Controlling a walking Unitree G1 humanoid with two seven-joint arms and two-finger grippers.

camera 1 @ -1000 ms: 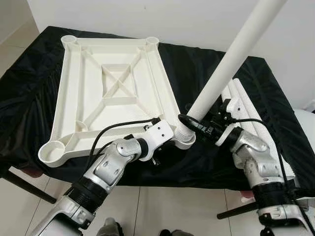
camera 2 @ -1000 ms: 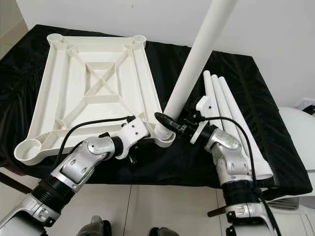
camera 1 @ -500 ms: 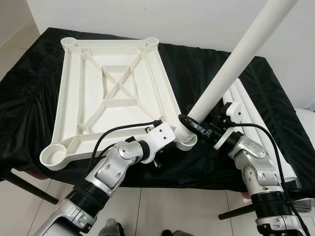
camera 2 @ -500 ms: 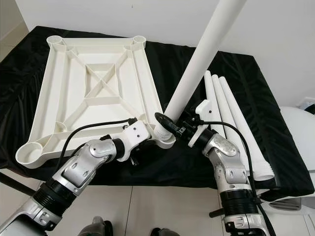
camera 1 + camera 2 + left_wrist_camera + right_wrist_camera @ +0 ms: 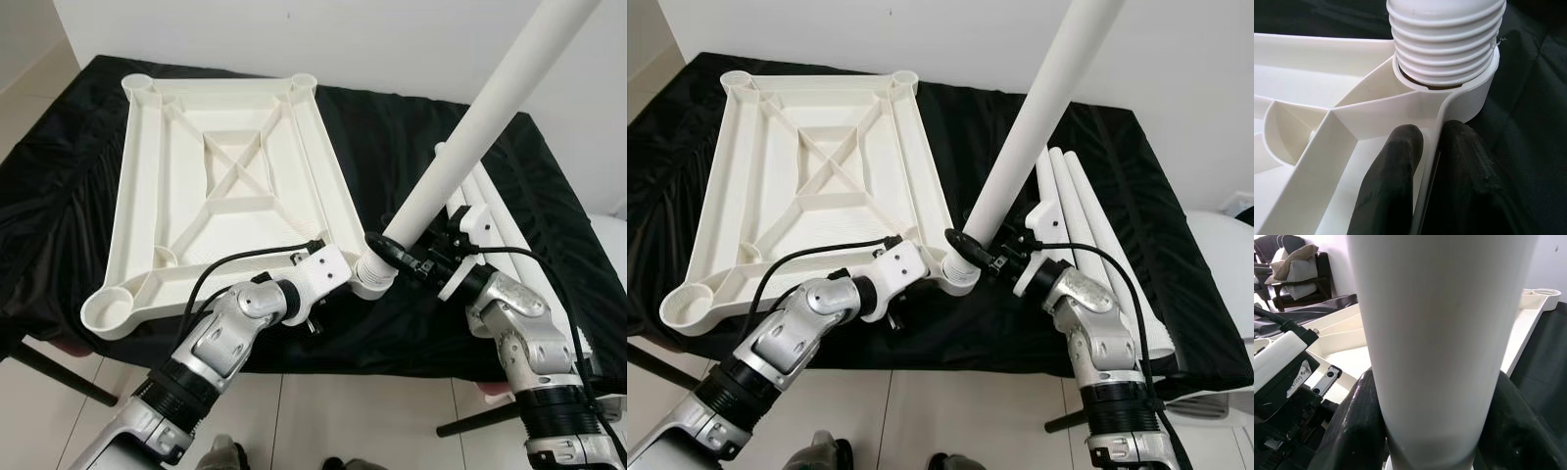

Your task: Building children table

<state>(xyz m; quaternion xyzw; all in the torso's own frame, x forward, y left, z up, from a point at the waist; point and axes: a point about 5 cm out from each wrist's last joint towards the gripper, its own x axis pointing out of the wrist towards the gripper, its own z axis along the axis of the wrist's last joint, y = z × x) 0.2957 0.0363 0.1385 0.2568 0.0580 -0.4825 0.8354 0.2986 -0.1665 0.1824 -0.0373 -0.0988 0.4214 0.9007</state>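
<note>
Change since a second ago: right gripper (image 5: 991, 257) has slid further toward the robot's right along the table edge, and the white leg (image 5: 1031, 130) it holds has tipped a little further over, its foot still at the near right corner socket (image 5: 958, 274); left gripper (image 5: 1422, 161) has not let go of the rim.
Tabletop: white plastic tabletop (image 5: 225, 186) lies underside up on the black cloth (image 5: 411, 137), ribs crossing in an X at its middle, a round socket at each corner.
Leg in hand: long white tube, leaning up and toward the robot's right; its ribbed screw end (image 5: 1444, 44) sits in the corner socket.
Right gripper: fingers (image 5: 1354, 431) closed around the leg low on the shaft, just above the socket.
Left gripper: fingers (image 5: 1393, 181) pinched narrowly on the tabletop's thin side wall right beside the socket, one finger inside the wall and one outside.
Spare legs: three more white tubes (image 5: 1087, 211) lie side by side on the cloth to the robot's right, behind the right arm and near the raised leg.
In the way: right wrist and its black cable (image 5: 509, 253) cross in front of the spare legs; left arm's cable (image 5: 230, 264) loops over the near edge of the tabletop.
Surroundings: white wall behind, pale tiled floor (image 5: 323, 411) below the table, a dark chair with a cushion (image 5: 1295, 269) in the right wrist view.
Writing: a small printed label (image 5: 1298, 379) on the left wrist housing, too blurred to read.
</note>
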